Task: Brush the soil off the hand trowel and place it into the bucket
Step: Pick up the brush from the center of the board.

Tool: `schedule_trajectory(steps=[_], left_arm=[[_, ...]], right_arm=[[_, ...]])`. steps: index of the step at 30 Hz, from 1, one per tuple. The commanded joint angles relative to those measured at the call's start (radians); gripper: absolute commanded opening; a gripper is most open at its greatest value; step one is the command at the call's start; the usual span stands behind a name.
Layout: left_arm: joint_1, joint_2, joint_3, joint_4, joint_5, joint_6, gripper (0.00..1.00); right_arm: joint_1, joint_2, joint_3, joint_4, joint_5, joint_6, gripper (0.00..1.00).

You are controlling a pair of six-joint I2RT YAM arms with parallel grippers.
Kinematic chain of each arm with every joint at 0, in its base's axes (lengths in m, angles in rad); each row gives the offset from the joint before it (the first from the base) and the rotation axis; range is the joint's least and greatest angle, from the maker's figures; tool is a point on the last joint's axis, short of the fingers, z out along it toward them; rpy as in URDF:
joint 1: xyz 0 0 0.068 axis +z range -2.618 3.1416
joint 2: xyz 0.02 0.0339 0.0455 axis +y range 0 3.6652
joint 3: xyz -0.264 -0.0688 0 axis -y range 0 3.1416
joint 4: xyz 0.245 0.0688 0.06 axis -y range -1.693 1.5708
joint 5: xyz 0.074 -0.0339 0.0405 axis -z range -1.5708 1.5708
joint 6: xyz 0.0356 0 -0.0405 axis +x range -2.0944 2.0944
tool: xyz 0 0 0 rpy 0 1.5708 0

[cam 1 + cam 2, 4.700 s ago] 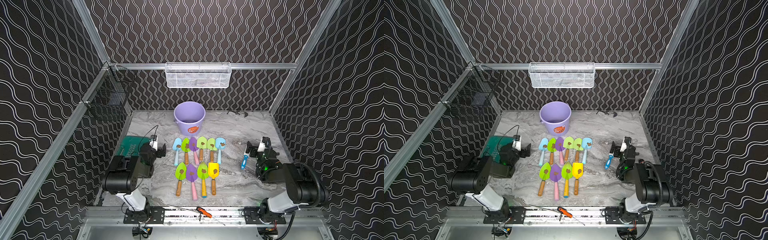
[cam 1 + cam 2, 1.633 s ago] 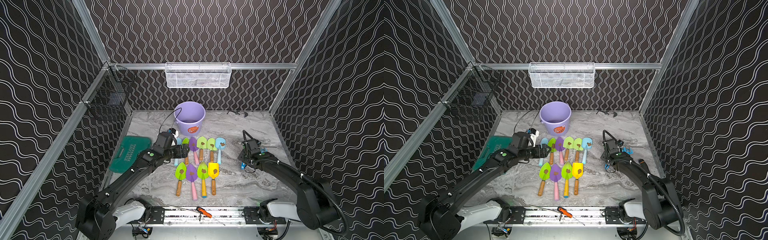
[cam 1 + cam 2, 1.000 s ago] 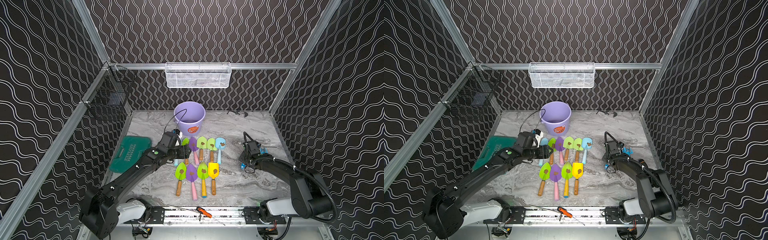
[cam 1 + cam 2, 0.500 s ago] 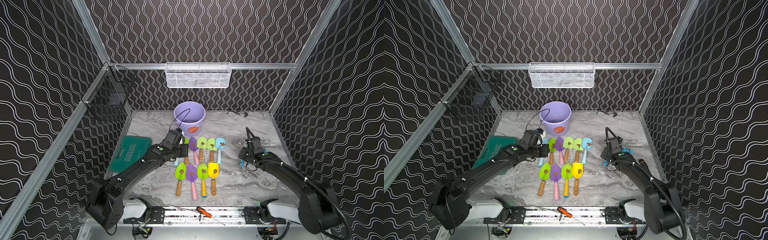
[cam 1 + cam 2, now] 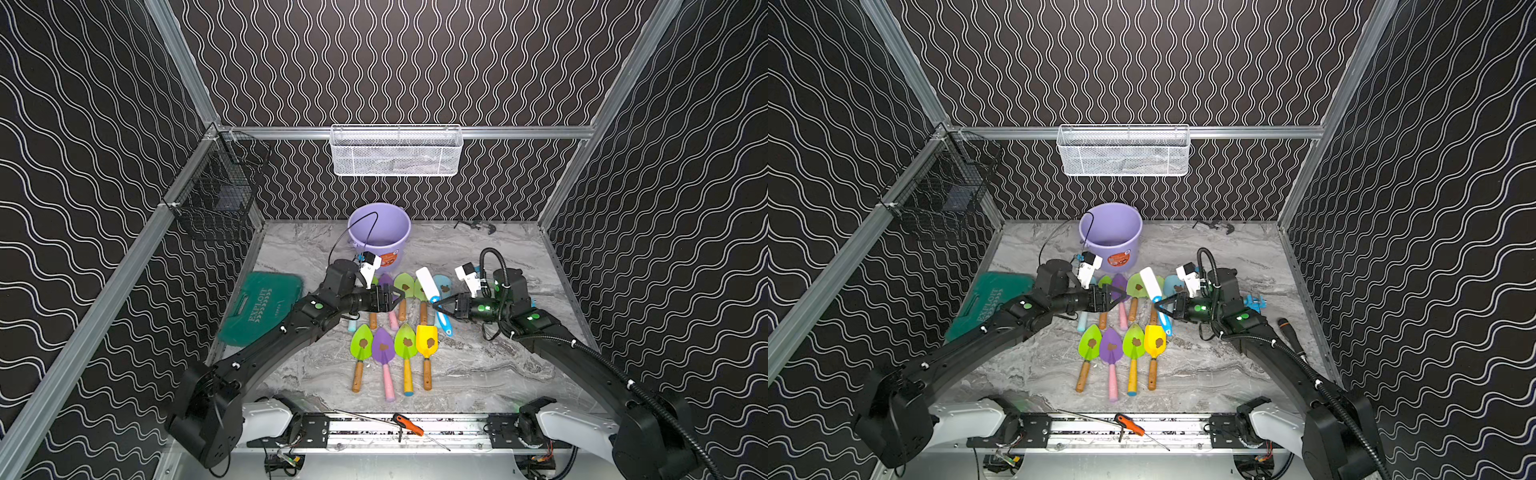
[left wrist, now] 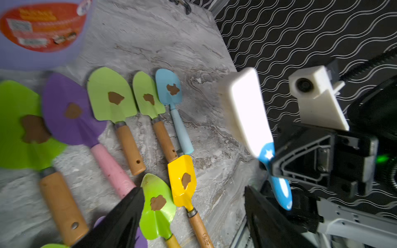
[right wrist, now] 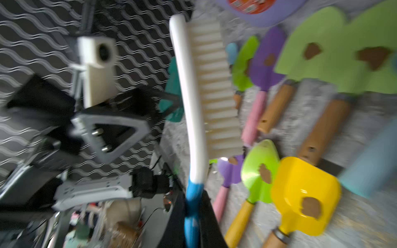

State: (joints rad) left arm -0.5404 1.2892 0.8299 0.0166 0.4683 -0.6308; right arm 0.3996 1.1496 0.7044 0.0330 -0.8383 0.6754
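Several hand trowels lie in two rows on the marble table, each blade with a brown soil clump (image 5: pixel 430 342). The yellow trowel (image 5: pixel 426 338) (image 6: pixel 182 178) ends the near row. The lavender bucket (image 5: pixel 380 228) (image 5: pixel 1111 230) stands behind them. My left gripper (image 5: pixel 397 297) (image 6: pixel 193 214) hovers open over the far row's handles with nothing between its fingers. My right gripper (image 5: pixel 438 305) (image 7: pixel 193 214) is shut on the blue handle of a white-headed brush (image 5: pixel 428 282) (image 7: pixel 206 85), which is raised above the right end of the far row.
A green case (image 5: pixel 259 305) lies left of the trowels. A white mesh basket (image 5: pixel 395 151) hangs on the back wall, a black wire basket (image 5: pixel 216 199) on the left wall. An orange-handled screwdriver (image 5: pixel 409 424) lies on the front rail. A black-handled tool (image 5: pixel 1289 332) lies at the right.
My right gripper has lifted the brush off the table and carried it left towards the trowels. My left arm has reached further right over the far row.
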Motion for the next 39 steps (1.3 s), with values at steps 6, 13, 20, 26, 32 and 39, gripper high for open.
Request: schedule_trajectory(steps=[6, 13, 20, 26, 32, 39], left_arm=[[0.016, 0.012, -0.056, 0.371, 0.15, -0.15, 0.79], [0.016, 0.05, -0.064, 0.428, 0.182, -0.176, 0.79], [0.016, 0.087, -0.061, 0.46, 0.195, -0.202, 0.75], [0.015, 0.096, -0.053, 0.459, 0.202, -0.211, 0.66], [0.016, 0.09, -0.055, 0.437, 0.203, -0.211, 0.49], [0.016, 0.099, -0.042, 0.431, 0.202, -0.226, 0.29]], right_arm=[[0.033, 0.061, 0.008, 0.212, -0.149, 0.126, 0.0], [0.108, 0.116, 0.007, 0.364, -0.131, 0.203, 0.0], [0.151, 0.166, 0.013, 0.474, -0.138, 0.251, 0.0], [0.156, 0.224, 0.001, 0.544, -0.162, 0.296, 0.0], [0.154, 0.27, -0.003, 0.587, -0.173, 0.321, 0.0], [0.153, 0.273, 0.021, 0.507, -0.131, 0.263, 0.16]])
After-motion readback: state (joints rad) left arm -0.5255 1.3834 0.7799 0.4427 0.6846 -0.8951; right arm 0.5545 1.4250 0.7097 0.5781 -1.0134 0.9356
